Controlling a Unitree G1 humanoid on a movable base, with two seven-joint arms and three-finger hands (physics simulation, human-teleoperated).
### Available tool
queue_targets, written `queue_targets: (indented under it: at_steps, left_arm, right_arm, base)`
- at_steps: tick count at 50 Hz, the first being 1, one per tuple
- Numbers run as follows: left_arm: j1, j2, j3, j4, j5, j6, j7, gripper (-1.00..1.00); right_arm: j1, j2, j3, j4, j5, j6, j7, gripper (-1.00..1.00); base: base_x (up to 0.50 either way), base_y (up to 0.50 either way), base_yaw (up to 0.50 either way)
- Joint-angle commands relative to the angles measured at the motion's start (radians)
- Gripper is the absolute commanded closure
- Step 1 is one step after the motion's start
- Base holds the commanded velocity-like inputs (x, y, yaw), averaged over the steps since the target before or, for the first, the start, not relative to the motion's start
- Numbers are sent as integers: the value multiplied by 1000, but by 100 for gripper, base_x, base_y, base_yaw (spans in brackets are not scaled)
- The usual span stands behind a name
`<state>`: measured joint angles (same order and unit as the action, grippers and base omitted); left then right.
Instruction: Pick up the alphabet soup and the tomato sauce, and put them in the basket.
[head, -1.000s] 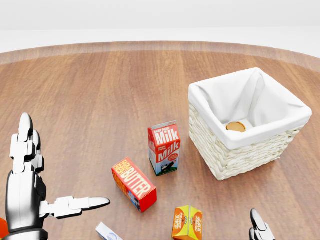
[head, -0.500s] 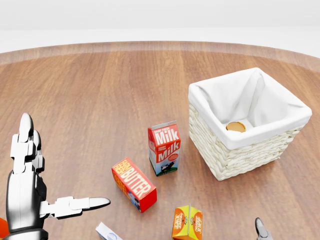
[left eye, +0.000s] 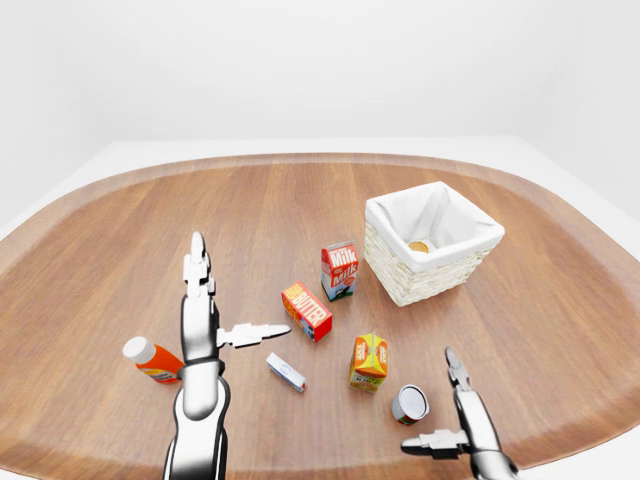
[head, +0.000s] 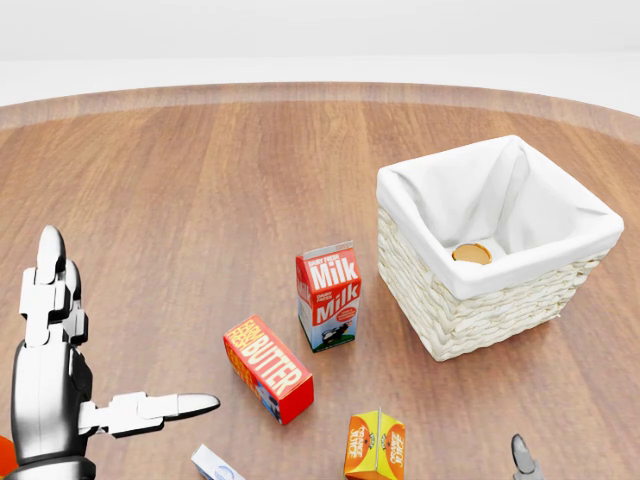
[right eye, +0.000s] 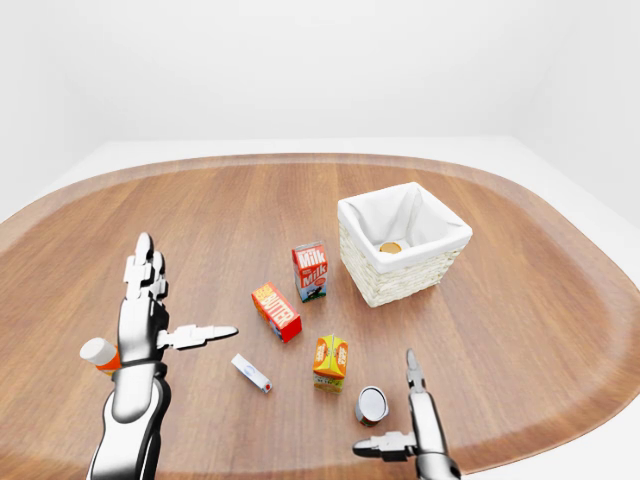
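both hands open over the wooden table, one can in the basket, one can standing near the right hand

the left hand (left eye: 205, 325) is standing upright with fingers straight and thumb pointing sideways, released, grasping nothing. the right hand (left eye: 462, 420) is showing at the bottom edge of the left-eye view, also spread open and empty. the basket (left eye: 435, 255), wicker with a white cloth lining, is sitting toward the table's (left eye: 120, 240) right side, and a can (head: 471, 254) is lying inside it, only its gold lid visible. a second can (left eye: 409, 404) is standing upright near the table's near edge, just beside the right hand but apart from it. a milk carton (head: 328, 296), a butter box (head: 267, 367), a small orange carton (left eye: 369, 361), a flat white packet (left eye: 286, 372) and an orange bottle (left eye: 152, 360) are lying scattered on the table.
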<state>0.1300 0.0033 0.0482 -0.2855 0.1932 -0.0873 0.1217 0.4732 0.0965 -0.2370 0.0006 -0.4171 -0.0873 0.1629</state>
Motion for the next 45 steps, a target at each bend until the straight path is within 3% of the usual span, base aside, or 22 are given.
queue_targets:
  at_steps: [1,10,45]
  left_arm:
    - [0,0,3,2,-3,0,1,-100]
    - [4,-1,0,-3,0,0,1,-100]
    - [3,-1,-1,-3,0,0,1,-100]
  right_arm:
    - [-5,0,6,20,-59,0,-49,-100]
    - [-32,1,-14,101,-140,0,-117,-100]
    - [12,-29,103,0,-208,0,-222,-100]
  base:
    - [0,0,0]
    - [0,0,0]
    - [0,0,0]
